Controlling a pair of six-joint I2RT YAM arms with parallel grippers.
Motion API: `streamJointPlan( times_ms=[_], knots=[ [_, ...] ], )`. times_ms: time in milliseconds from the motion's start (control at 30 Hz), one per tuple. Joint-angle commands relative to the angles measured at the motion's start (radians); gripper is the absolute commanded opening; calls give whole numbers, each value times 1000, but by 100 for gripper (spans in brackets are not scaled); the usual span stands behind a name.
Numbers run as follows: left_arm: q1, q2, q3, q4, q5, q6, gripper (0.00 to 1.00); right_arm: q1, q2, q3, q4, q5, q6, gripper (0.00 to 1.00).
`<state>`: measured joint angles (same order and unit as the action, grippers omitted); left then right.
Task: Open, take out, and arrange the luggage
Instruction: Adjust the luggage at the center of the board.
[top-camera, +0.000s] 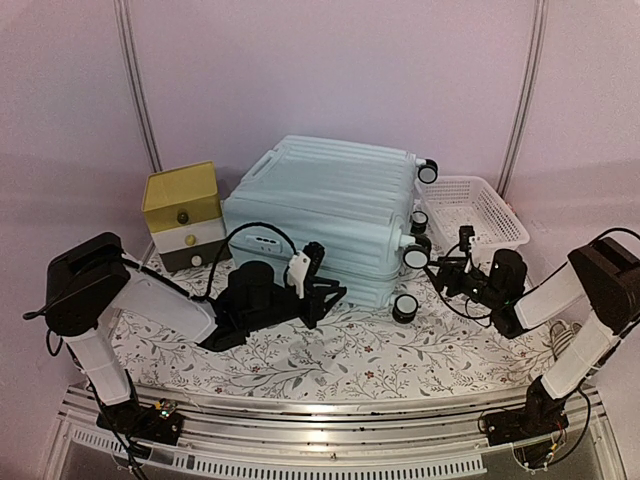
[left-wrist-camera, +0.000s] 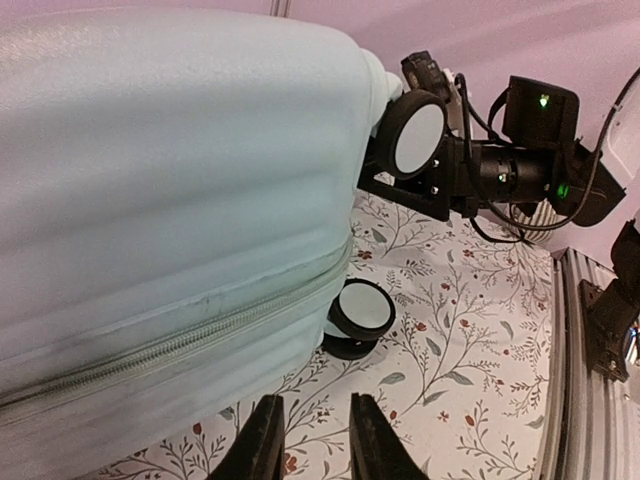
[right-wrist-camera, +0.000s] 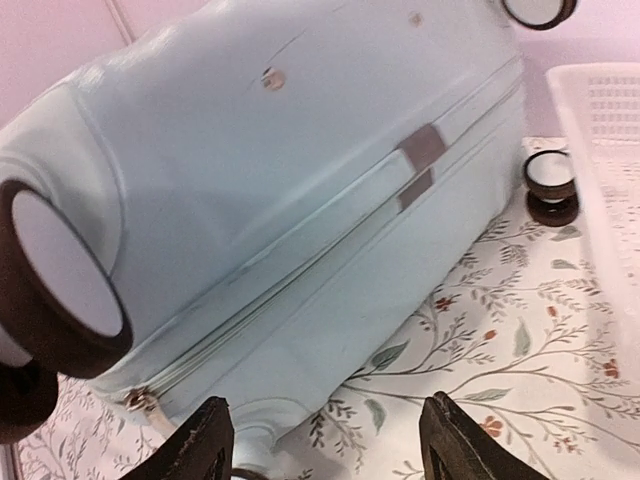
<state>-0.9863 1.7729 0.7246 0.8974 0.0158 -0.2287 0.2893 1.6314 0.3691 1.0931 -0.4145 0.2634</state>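
We see the luggage (top-camera: 330, 205) lying closed at mid-table on a floral-printed cloth (top-camera: 340, 350), with pale pink walls (top-camera: 330, 70) behind. Our left gripper (left-wrist-camera: 315, 445) is narrowly parted and empty beside its front. Our right gripper (right-wrist-camera: 325, 450) gapes wide and empty at its wheeled end.

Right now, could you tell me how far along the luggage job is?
Nothing looks finished: the luggage lies shut, zip partly open. In hand: the right gripper, open, faces the corner by the zip pull; the left gripper hovers empty at the front side. Left: the rest of the unzipping, opening, taking out, arranging.
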Motion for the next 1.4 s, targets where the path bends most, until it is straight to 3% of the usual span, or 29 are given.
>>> streamJointPlan(
  times_ms=[0,133,333,567,900,1133,1367],
  knots=[
    [-6,-37,-6,-16,-6,20,25,-6,-74,43,-100,273,26,65],
    [-5,-47,-5,-33,-20,20,25,-6,-82,126,-195,328,-12,65],
    [11,-115,-41,-70,-74,5,27,16,-85,275,-386,286,-92,64],
    [56,-237,-92,-175,-122,5,28,160,-46,397,-613,236,-234,63],
    [171,-442,-175,-383,-175,-38,30,471,-44,385,-619,210,-371,62],
    [196,-531,-212,-447,-196,-60,33,479,-166,294,-576,309,-374,65],
    [228,-569,-209,-505,-224,-138,43,426,-290,256,-657,329,-339,67]
  ],
)
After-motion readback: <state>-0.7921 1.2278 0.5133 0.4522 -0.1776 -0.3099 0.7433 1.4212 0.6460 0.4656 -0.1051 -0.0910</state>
